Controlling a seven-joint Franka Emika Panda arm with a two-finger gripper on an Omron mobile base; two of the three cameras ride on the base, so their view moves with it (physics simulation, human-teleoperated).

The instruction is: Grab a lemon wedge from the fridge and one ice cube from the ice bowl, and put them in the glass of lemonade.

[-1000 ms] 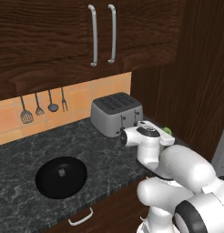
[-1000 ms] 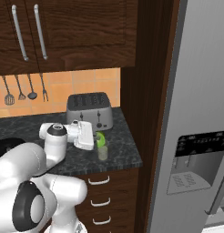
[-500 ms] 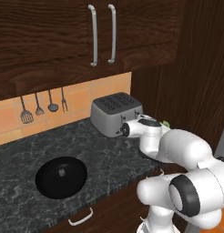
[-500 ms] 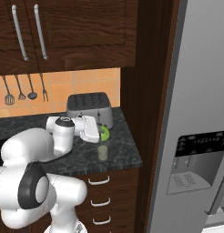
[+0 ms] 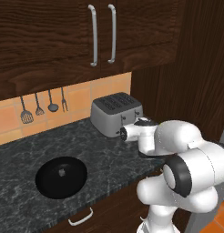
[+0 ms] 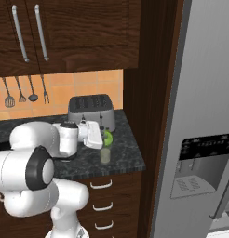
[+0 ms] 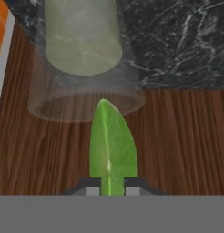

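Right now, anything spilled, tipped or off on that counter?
Nothing stands out. The glass stands upright near the counter's front edge with no spill around it. The gripper holds the lemon wedge just above the glass rim. The toaster sits square at the back, and the ice bowl lies flat.

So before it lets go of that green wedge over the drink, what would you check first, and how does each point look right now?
1. Wedge held: ok. The pincer is shut on the lemon wedge.
2. Glass upright on the counter: ok. The glass of lemonade stands near the edge.
3. Wedge above the rim: ok in the right base view.
4. Wedge centred over the opening: cannot tell. In the hand view its tip overlaps the near rim, not the middle.
5. Toaster out of the way: ok, it stands behind.
6. Ice cube in the ice bowl for later: ok, a small pale cube lies inside.
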